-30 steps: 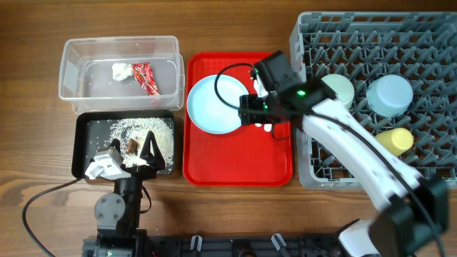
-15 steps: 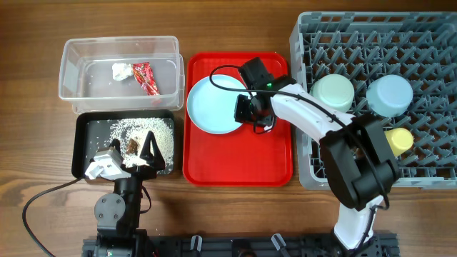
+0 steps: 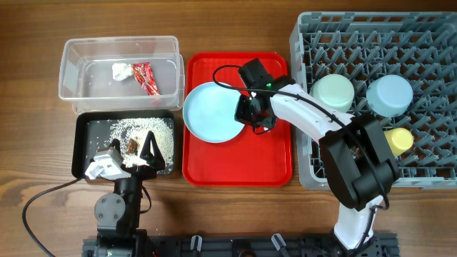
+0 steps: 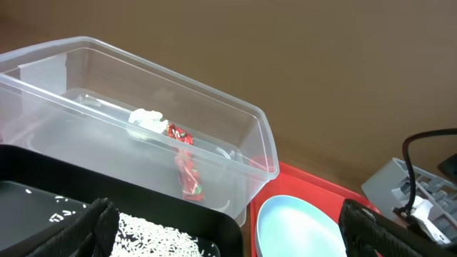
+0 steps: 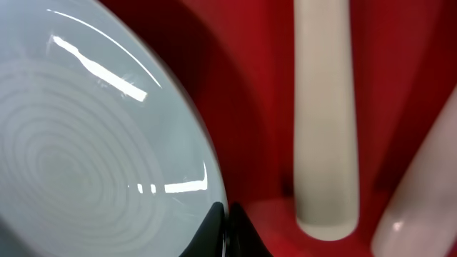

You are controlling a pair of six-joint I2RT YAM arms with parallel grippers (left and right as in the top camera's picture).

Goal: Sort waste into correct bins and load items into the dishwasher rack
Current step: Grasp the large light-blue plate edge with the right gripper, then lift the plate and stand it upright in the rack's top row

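two bowls (image 3: 333, 91), one plate (image 3: 211, 114), one cup (image 3: 397, 140), two bins (image 3: 71, 64)

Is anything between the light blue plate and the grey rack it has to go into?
Only two white plastic utensil handles on the red tray, right of the light blue round plate, and the near wall of the grey plastic rack. Both look low; a lift should clear them.

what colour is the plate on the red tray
The plate is light blue, glossy, with faint concentric rings. The colour shows best in the overhead view.

Right arm (image 3: 308, 111) stretched leftward, jaws pinched shut, left jaws wide
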